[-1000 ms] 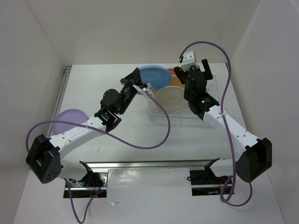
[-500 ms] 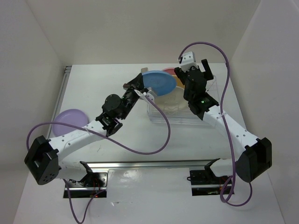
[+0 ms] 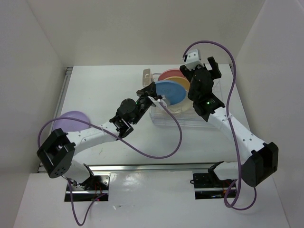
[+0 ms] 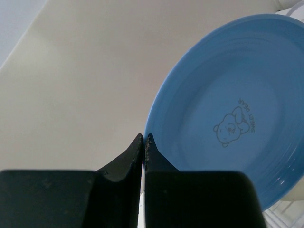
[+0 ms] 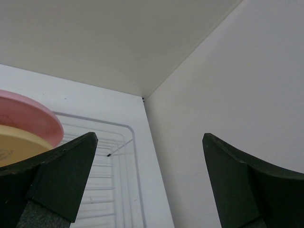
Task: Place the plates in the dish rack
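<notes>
My left gripper is shut on the rim of the blue plate and holds it tilted over the dish rack. The left wrist view shows the jaws pinched on the plate's left edge. The pink plate and the orange-yellow plate stand in the rack behind the blue one. A cream rim shows below it. The lavender plate lies on the table at the far left. My right gripper is open and empty above the rack's far right end. Its view shows the pink and orange-yellow plates and the rack wires.
The beige cutlery holder sits at the rack's far left end. White walls enclose the table on the left, back and right; the right wall is close to my right gripper. Purple cables loop from both arms.
My left arm has carried the blue plate right and toward me, from the rack's far left corner to over its middle, covering the cream plate. My right arm has barely moved.
</notes>
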Controlling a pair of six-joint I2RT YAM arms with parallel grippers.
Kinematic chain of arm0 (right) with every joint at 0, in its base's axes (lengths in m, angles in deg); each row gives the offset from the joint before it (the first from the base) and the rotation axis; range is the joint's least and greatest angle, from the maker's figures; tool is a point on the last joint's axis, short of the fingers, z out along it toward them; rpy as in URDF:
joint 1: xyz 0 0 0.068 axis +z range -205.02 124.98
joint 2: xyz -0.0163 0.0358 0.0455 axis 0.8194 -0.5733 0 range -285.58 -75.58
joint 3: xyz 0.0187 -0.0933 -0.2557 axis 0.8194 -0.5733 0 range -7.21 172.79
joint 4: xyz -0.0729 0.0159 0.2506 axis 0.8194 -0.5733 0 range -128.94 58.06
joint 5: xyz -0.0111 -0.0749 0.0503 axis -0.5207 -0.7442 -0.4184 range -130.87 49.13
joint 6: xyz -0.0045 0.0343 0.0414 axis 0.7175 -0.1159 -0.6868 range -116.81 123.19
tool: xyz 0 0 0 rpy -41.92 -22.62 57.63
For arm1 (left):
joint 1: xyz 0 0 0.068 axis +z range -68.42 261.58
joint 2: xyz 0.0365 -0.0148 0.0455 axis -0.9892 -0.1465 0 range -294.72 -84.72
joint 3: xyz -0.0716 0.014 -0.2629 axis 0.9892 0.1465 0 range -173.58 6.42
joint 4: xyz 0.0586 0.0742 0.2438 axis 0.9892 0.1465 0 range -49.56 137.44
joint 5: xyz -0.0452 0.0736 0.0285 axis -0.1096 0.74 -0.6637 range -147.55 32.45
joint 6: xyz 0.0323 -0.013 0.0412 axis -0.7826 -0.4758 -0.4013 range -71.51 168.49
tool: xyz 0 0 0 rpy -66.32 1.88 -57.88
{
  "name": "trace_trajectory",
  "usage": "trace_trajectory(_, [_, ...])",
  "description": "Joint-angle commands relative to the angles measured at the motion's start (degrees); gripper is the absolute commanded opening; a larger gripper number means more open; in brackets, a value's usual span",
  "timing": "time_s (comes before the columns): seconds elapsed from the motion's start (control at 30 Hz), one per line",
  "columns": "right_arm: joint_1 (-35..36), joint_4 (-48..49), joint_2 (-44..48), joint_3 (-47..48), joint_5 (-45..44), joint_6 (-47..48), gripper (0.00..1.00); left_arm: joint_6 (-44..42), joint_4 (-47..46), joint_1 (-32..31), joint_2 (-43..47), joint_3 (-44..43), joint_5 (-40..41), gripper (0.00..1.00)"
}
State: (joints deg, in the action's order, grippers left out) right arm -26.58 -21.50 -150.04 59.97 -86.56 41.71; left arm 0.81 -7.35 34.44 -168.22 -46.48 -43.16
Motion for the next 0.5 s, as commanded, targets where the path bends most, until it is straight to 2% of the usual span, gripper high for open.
trace_trajectory(0.0, [-0.32, 4.24, 2.21, 2.09, -1.33, 1.47, 1.00, 1.19, -7.22, -1.38, -1.83, -1.24, 0.55, 0.00])
trace_trajectory(0.47, [-0.32, 4.24, 2.74, 0.41, -1.33, 1.47, 1.00, 0.13, -13.29, -4.45, -10.62, -4.22, 2.65, 0.00])
